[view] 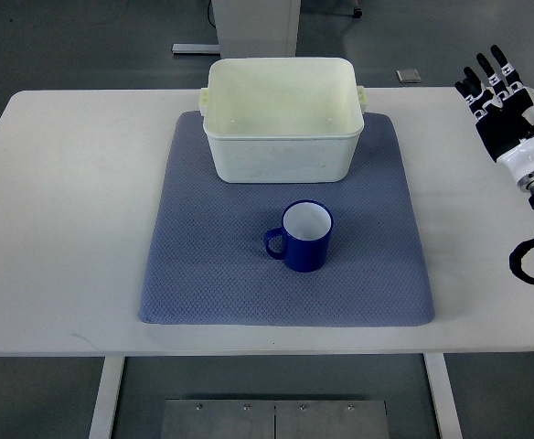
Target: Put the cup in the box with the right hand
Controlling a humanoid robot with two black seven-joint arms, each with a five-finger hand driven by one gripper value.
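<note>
- While upright on the blue mat (203,274), near its middle: blue cup (305,236), white inside, mouth up, handle pointing left.
- Just beyond the cup, on the far part of the mat: cream box (281,146), open-topped, apparently empty. Cup and box apart, not touching.
- Under both: white table (66,229).
- At the right edge, well apart from the cup: right hand (505,105), raised over the table's far right corner, dark fingers (483,78) extended and spread, holding nothing.
- Left hand: not in view.
- Task status, as judged: not yet begun; cup untouched, box unfilled.
- Handling, as judged: rigid, probably enamel or ceramic; smooth glazed wall, likely slippery under hard fingertips; moderate weight; liable to chip if dropped.
- Recommended hold: around the body from the right, opposite the handle, with thumb and fingers on opposing sides below the rim.
- Avoid the handle: faces away from the approach side.
- Risk: tipping on contact, since nothing braces the cup on the soft mat.
</note>
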